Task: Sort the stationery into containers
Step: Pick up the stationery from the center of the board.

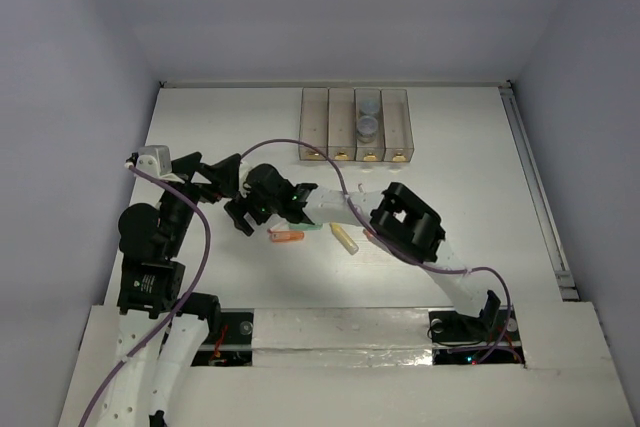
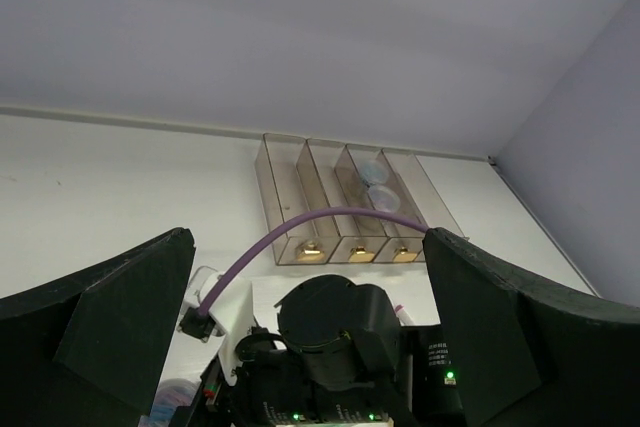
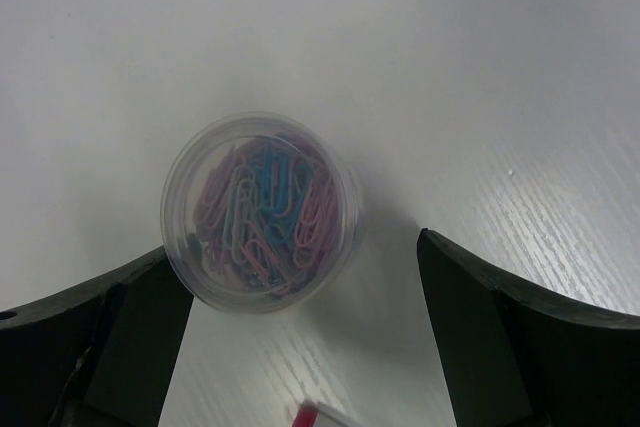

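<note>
The white counter [image 1: 480, 197] carried everything, and both arms leaned in over its middle left. At the far edge stood the containers [image 1: 315, 127], four narrow bins joined in a row. Only the third bin from the left held anything: two round tubs [image 1: 368, 127], one behind the other. The other three bins looked empty.

The left gripper [image 2: 307, 242] hung with its jaws spread wide and nothing between them, pointed toward the containers. The right gripper [image 3: 295, 247] was also wide open, poised over a clear tub of paper clips [image 3: 262, 212] that sat on the counter between its fingers [image 3: 130, 337], untouched by either as far as could be seen.

Loose on the counter near that gripper lay a yellow marker [image 1: 344, 238], an orange marker [image 1: 287, 236] and a small green piece [image 1: 298, 226].

By that showing the sorting was early: two tubs were binned, with the third tub likely next and the markers left to place.
</note>
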Robot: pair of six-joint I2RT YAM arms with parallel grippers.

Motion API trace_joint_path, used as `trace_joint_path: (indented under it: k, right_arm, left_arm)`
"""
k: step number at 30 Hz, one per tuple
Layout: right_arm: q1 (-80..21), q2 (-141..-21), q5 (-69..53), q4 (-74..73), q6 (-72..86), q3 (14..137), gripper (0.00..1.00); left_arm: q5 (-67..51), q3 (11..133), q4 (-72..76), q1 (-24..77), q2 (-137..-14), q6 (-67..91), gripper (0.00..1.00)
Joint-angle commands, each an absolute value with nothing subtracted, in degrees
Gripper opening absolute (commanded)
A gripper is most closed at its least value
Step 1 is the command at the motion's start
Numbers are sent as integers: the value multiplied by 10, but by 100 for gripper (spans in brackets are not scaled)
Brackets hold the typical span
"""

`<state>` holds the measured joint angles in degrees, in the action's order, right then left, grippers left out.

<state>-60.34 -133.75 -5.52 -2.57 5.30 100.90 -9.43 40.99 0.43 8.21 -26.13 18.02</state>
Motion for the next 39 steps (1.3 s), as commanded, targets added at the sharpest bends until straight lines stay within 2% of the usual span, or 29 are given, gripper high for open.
trace_joint_path:
  k: [1,5,13,32,38,39]
  right_arm:
    - [-617,-1350,-26,-8,36,1050,94]
    - [-622,-1356,-16,-6,33,1059,93]
    - [-628,-1360,15,-6,25,1068,85]
    - [-638,-1336,41,27,18,1057,86]
    - [-638,-1325,52,42,20,1044,75]
    - [-638,-1324,53,45,21,1042,68]
  left_arm:
    - [-105,424,21,84,-258,171,99]
    - [-115,421,25,84,-258,174,99]
    - [-121,418,25,84,-254,175,99]
    - [-141,411,34,90,-257,182,99]
    - [-144,411,36,90,-257,185,99]
    - [-145,410,37,90,-258,185,99]
